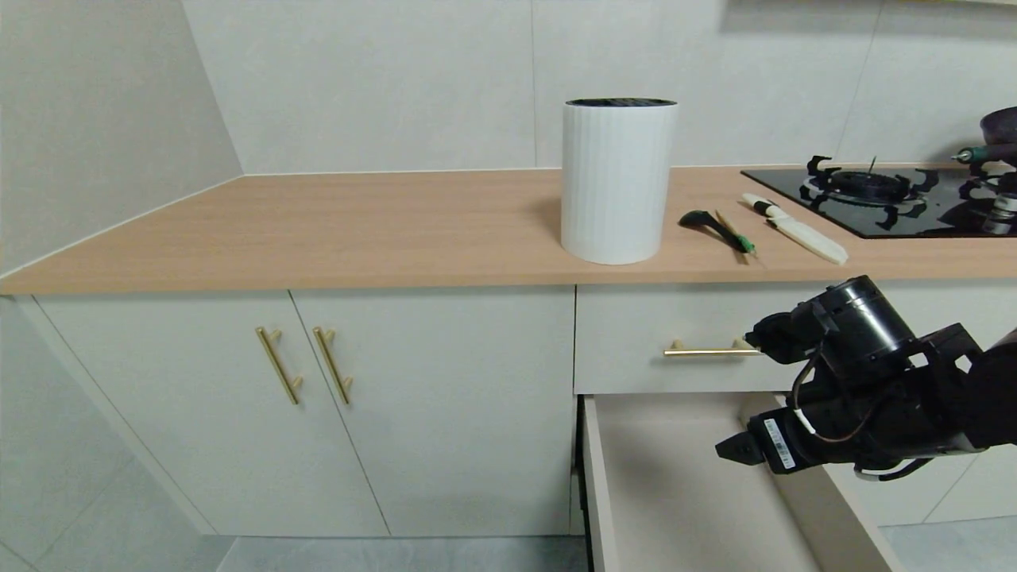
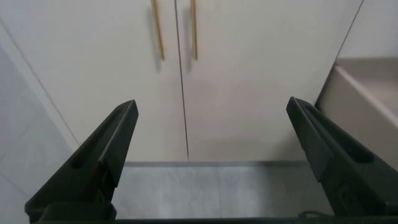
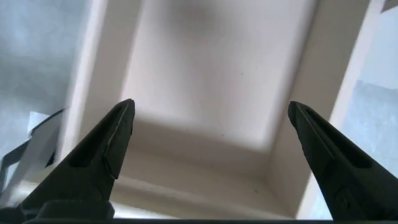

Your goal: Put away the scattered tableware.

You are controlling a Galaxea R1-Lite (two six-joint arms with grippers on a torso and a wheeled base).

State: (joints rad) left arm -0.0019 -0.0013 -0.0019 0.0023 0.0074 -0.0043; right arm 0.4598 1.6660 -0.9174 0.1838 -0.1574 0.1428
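so the tableware is all up on the wooden counter [image 1: 318, 230], between the tall white ribbed canister [image 1: 618, 183] and the black gas hob [image 1: 874, 195]. three pieces as far as i can make out: a dark green ladle [image 1: 703, 221] lying flat with its bowl toward the canister, a thin wooden stick [image 1: 735, 234] with a green end lying right up against the ladle's handle (can't tell if it's one chopstick or a pair), and a cream knife [image 1: 794, 229], long and pale with a dark band near the handle end, lying just beside those two on the hob side and apart from them. all three lie at a slant near the front edge

the canister stands upright, dark on top

below the counter the lower drawer [image 1: 683, 492] is pulled out, plain beige inside, and the drawer above it is shut with its brass handle [image 1: 707, 349] showing

right gripper [image 3: 210, 106] hangs over that open drawer, jaws spread wide, holding nothing, and through its wrist cam i'm looking straight down into the drawer bottom

left gripper [image 2: 211, 102] is down low facing the pair of cabinet doors [image 2: 249, 93] with the brass handles, jaws also wide apart and nothing between them, grey floor underneath
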